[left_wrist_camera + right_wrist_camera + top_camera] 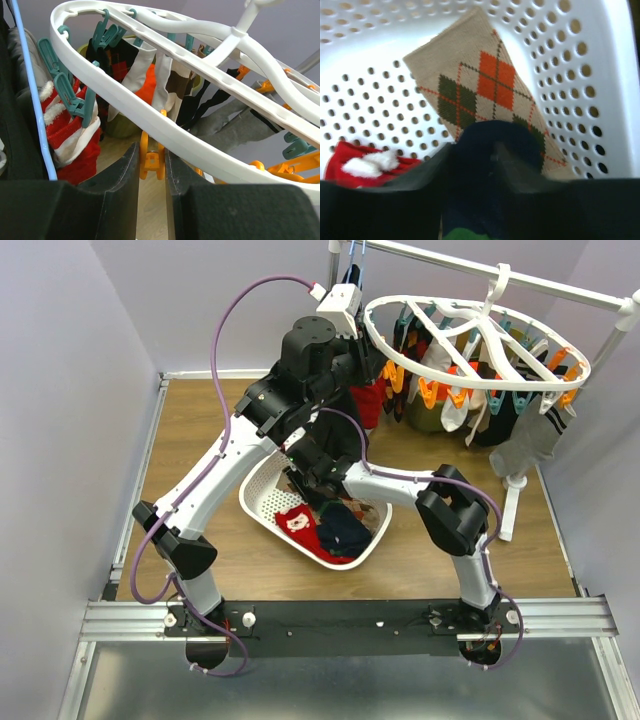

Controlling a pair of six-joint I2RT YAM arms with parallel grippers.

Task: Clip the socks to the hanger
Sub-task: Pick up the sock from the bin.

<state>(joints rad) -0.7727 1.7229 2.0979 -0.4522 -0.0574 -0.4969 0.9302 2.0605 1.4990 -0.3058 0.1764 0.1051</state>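
Three socks are counted in the basket point(600, 60) at mid-surface: one argyle sock point(480, 85), one red sock point(337, 167), one navy sock point(490, 132), the last straddled by the right pincer point(475, 145), grip not determinable. One orange clip point(152, 162) under the far hanger point(150, 120) is clenched by the left pincer point(150, 150)

One white hanger point(480, 383). One perforated basket point(255, 505) with three socks in it: one argyle sock point(485, 95), one red sock point(340, 157), one navy sock point(492, 137). The hung socks are too crowded to count.
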